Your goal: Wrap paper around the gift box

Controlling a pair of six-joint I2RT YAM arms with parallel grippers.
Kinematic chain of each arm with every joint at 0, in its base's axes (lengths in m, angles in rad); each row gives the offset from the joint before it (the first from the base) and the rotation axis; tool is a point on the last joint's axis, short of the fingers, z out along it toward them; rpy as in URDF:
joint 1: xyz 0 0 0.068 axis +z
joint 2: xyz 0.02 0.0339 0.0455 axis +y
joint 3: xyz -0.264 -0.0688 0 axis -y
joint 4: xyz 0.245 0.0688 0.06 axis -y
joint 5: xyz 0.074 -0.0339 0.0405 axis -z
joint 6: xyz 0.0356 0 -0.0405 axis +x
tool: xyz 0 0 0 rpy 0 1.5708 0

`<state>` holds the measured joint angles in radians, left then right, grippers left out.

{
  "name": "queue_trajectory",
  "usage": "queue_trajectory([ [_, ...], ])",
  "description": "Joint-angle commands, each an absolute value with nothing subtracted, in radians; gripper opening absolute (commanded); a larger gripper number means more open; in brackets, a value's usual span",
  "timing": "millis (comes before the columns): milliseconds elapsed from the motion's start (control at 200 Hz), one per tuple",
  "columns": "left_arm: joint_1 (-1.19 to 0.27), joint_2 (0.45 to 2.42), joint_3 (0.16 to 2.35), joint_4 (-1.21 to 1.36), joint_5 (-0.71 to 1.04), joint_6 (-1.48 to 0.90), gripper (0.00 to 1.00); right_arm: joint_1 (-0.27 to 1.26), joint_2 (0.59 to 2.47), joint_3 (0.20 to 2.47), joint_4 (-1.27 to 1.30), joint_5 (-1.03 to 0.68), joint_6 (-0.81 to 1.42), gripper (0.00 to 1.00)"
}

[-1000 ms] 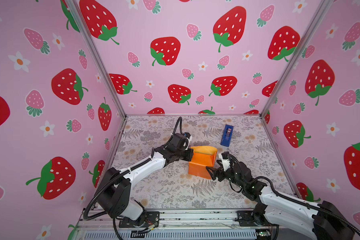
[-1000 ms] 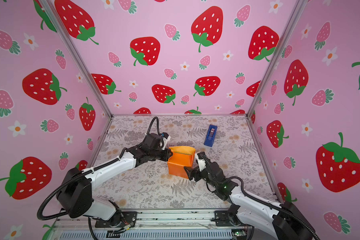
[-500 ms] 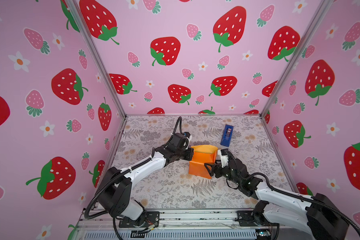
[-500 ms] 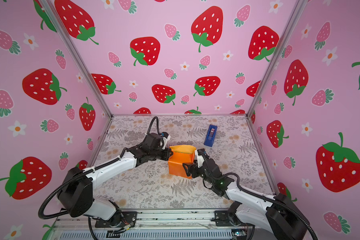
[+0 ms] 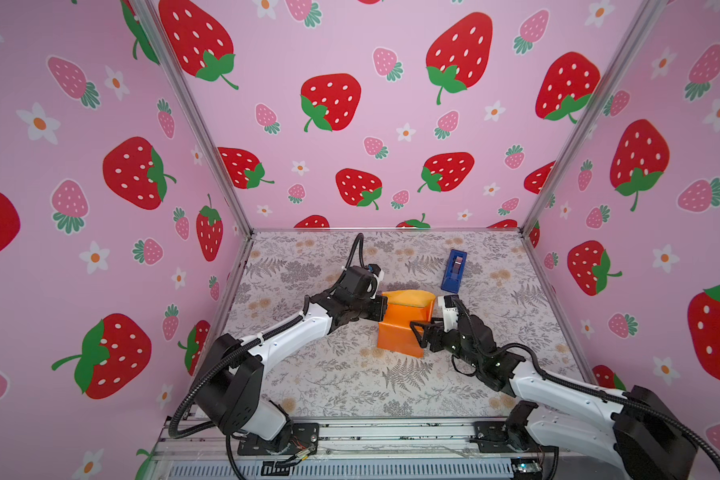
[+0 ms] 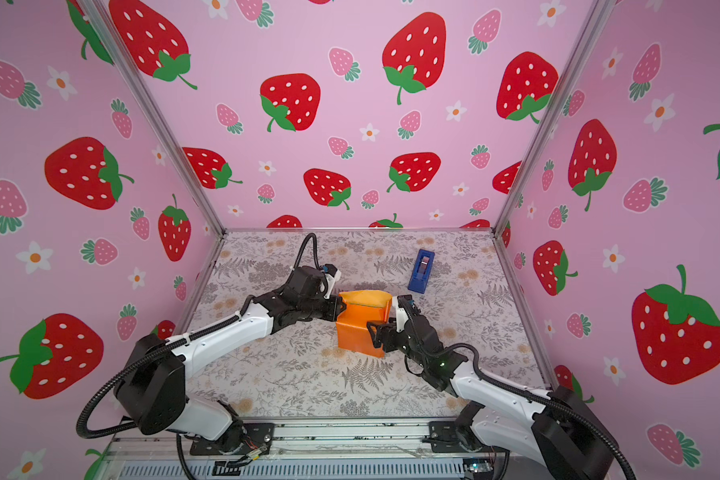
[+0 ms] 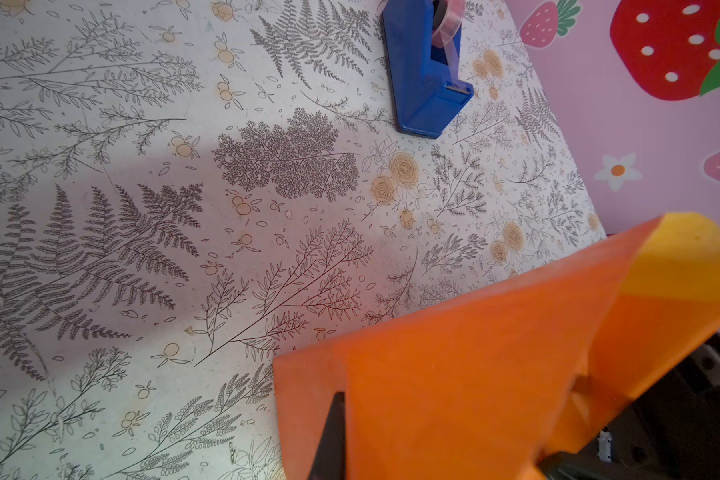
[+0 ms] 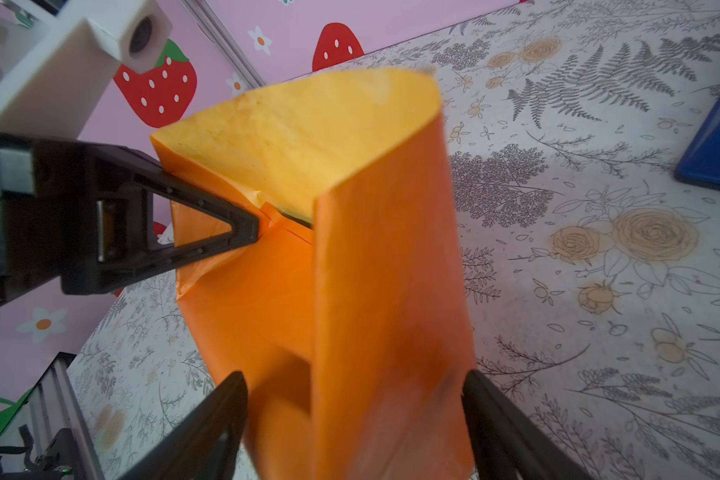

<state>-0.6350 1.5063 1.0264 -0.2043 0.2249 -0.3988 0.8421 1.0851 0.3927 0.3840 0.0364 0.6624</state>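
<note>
The paper (image 5: pixel 404 324) stands folded into an upright orange package mid-table, with its pale yellow inner side showing at the top (image 6: pixel 364 297). The gift box is hidden inside it. My left gripper (image 5: pixel 381 309) is shut, pinching a fold of paper on the package's left side; its tip (image 8: pixel 254 232) shows in the right wrist view, and one finger (image 7: pixel 333 436) lies against the orange sheet (image 7: pixel 454 374). My right gripper (image 5: pixel 427 328) is open at the package's right front corner. Its two fingers (image 8: pixel 225 415) stand wide on either side of the paper (image 8: pixel 371 291), close to its flanks.
A blue tape dispenser (image 5: pixel 454 270) (image 6: pixel 421 270) lies at the back right of the floral table (image 5: pixel 350 374), apart from the package. It also shows in the left wrist view (image 7: pixel 425 75). Strawberry-print walls close in the left, back and right sides.
My right gripper moved in toward the package and now straddles its corner, with its jaws a little narrower. The left gripper kept its pinch in place.
</note>
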Motion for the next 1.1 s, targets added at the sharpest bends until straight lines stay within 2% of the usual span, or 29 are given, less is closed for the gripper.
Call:
queue_trajectory([
  [0, -0.641, 1.506, 1.005, -0.235, 0.242, -0.412, 0.02, 0.839, 1.107, 0.426, 0.350, 0.065, 0.684, 0.82],
  [315, -0.641, 1.476, 0.996, -0.229, 0.249, -0.410, 0.05, 0.839, 1.203, 0.454, 0.276, 0.092, 0.668, 0.67],
  [330, -0.641, 1.474, 0.995, -0.229, 0.250, -0.411, 0.09, 0.839, 1.208, 0.455, 0.275, 0.091, 0.667, 0.67],
  [445, -0.641, 1.450, 0.994, -0.231, 0.247, -0.417, 0.19, 0.839, 1.230, 0.464, 0.269, 0.086, 0.666, 0.63],
  [595, -0.647, 1.425, 0.993, -0.229, 0.242, -0.442, 0.38, 0.839, 1.242, 0.467, 0.270, 0.077, 0.666, 0.61],
  [720, -0.672, 1.420, 0.979, -0.215, 0.226, -0.479, 0.48, 0.840, 1.238, 0.468, 0.269, 0.075, 0.666, 0.61],
  [956, -0.756, 1.467, 0.979, -0.243, 0.042, -0.502, 0.50, 0.839, 1.230, 0.465, 0.267, 0.076, 0.667, 0.61],
  [1096, -0.774, 1.502, 0.989, -0.253, 0.019, -0.503, 0.46, 0.840, 1.220, 0.465, 0.263, 0.078, 0.667, 0.60],
])
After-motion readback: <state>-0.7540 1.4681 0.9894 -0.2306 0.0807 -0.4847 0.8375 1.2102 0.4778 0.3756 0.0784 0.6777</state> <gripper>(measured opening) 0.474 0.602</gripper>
